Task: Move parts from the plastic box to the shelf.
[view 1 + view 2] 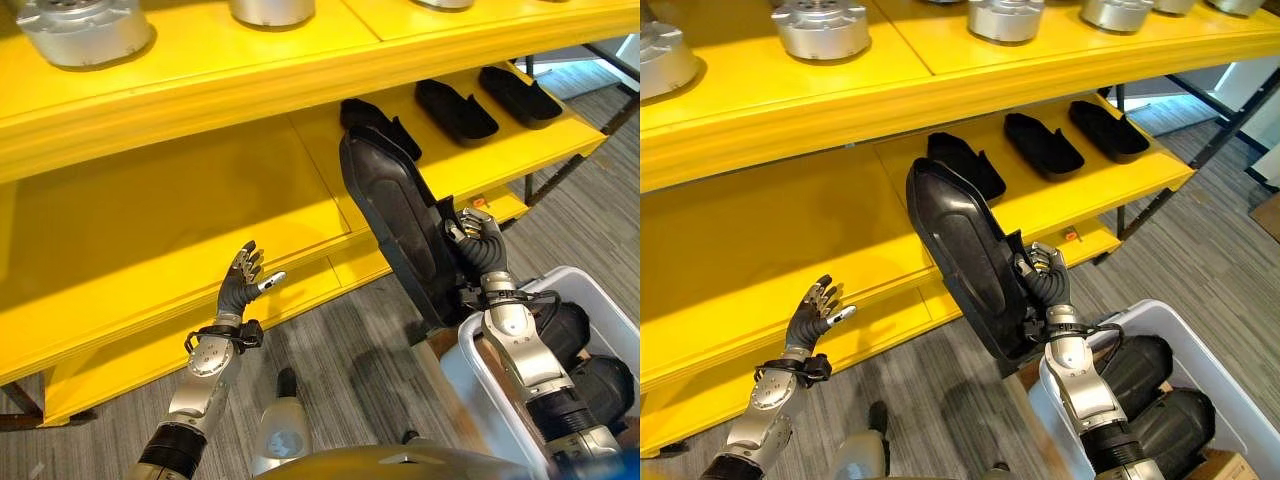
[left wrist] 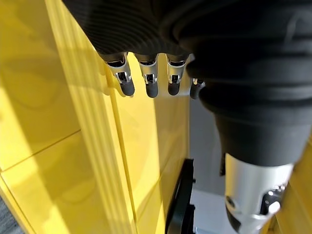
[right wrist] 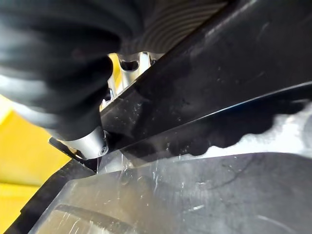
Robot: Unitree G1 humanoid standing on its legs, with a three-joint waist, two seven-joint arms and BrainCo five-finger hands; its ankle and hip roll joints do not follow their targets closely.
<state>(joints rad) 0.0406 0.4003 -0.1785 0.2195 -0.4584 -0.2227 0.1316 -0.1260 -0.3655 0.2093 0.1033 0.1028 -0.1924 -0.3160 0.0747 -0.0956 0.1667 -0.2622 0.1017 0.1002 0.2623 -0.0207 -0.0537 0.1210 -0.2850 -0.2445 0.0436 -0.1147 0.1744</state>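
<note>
My right hand (image 1: 478, 240) is shut on a long black plastic shell part (image 1: 395, 220), holding it upright in the air between the white plastic box (image 1: 505, 405) and the yellow shelf (image 1: 180, 230). Up close, the part's scratched black surface (image 3: 204, 122) lies against the right hand (image 3: 87, 141). Three similar black parts (image 1: 1040, 143) lie on the middle shelf board at the right. More dark parts (image 1: 1140, 375) sit inside the box. My left hand (image 1: 240, 280) hovers open before the shelf's front edge, its fingers (image 2: 151, 85) straight and holding nothing.
Silver metal cylinders (image 1: 820, 25) stand on the top shelf board. The left stretch of the middle board (image 1: 760, 230) is bare yellow. Grey striped carpet (image 1: 1230, 240) covers the floor. A dark metal shelf leg (image 1: 1195, 150) runs down at the right.
</note>
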